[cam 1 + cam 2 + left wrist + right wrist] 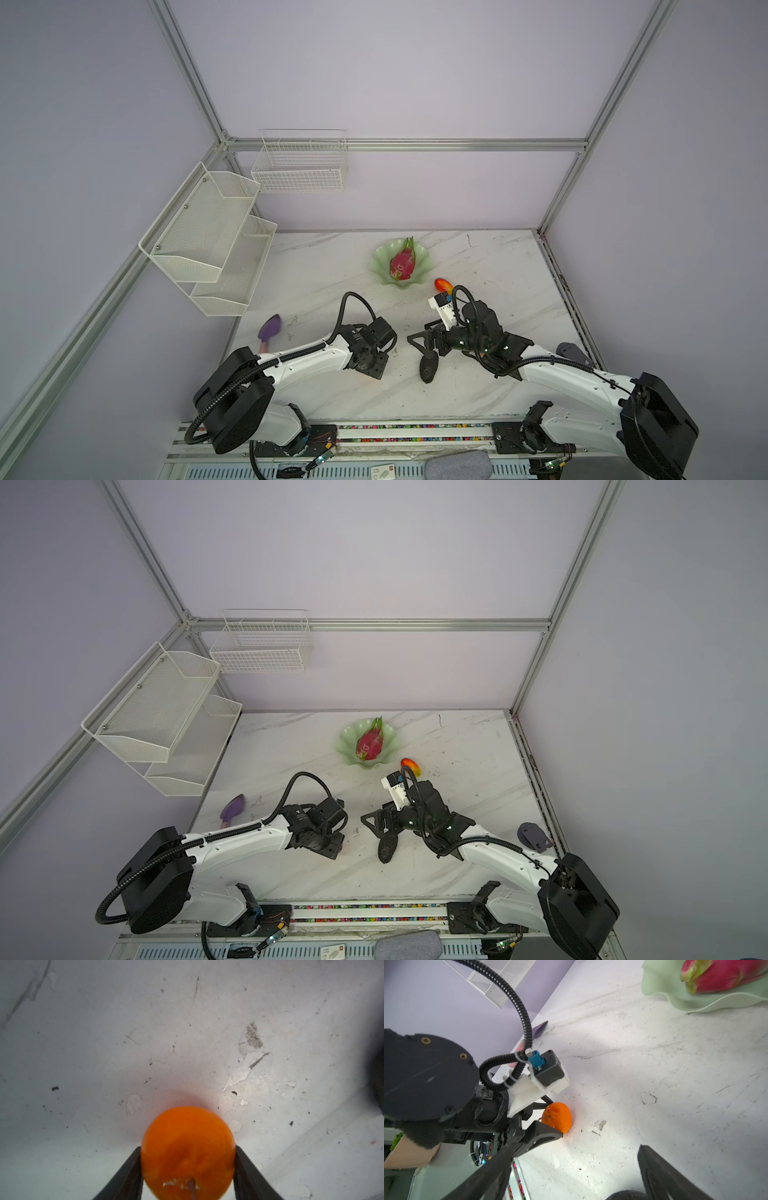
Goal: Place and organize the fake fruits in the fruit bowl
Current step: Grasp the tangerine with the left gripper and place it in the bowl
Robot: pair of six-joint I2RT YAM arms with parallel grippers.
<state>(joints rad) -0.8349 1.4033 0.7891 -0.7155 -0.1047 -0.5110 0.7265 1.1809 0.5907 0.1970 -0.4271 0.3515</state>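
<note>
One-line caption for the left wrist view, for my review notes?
Left gripper clamped on the orange, low over the scuffed white tabletop.

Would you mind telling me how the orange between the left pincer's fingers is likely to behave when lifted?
The orange is round and glossy, so it may slip or roll away if the left pincer grips off-centre. Its sides look undented where the fingers meet them, so it is probably stiff. Its wire stem suggests a fake, likely light.
</note>
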